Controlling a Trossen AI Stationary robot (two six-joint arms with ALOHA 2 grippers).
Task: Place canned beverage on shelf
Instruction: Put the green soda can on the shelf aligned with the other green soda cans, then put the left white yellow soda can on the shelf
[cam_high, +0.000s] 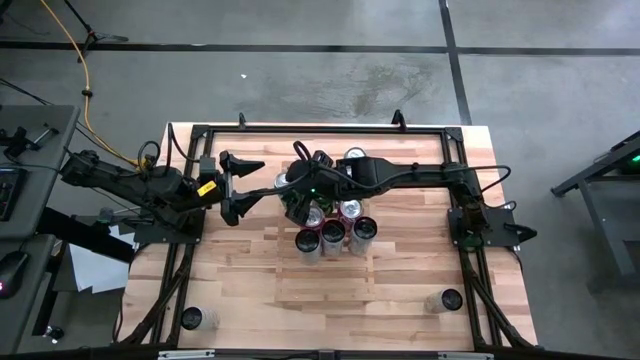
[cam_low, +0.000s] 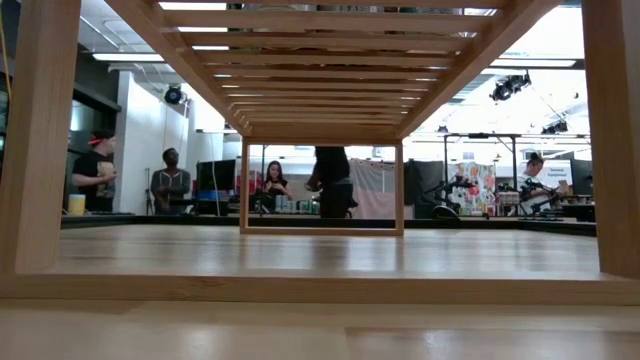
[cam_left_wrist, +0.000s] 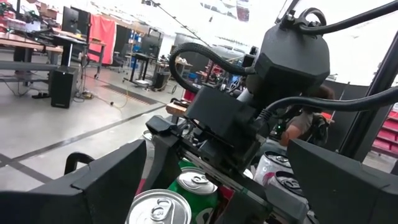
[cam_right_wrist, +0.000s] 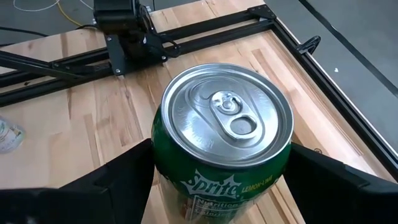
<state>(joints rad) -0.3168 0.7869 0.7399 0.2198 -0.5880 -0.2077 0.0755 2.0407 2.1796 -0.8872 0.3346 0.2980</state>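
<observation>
1. Your right gripper (cam_high: 298, 200) is over the middle of the table, at the left edge of the cluster of cans (cam_high: 335, 235) standing on the shelf (cam_high: 330, 285).
2. The task's thing, the green Sprite can (cam_right_wrist: 224, 137), is upright between its jaws with the pull tab facing up. The jaws flank the can closely on both sides and clamp it.
3. The step in hand looks like setting this can down beside the others. Before you let go, make sure its base is flat on a slat and not over a gap between slats, or it may tip.
4. Open the jaws slowly and evenly so that neither side drags the can sideways into its neighbours, which stand just beside it.
5. Lift the right gripper straight up until it clears the rim. Only then swing it away, because a sideways exit could knock over the whole cluster.
6. Your left gripper (cam_high: 245, 187) hovers just to the left of the cans with its jaws wide and nothing in them. Leave it there, since it is near the right arm's wrist.
</observation>
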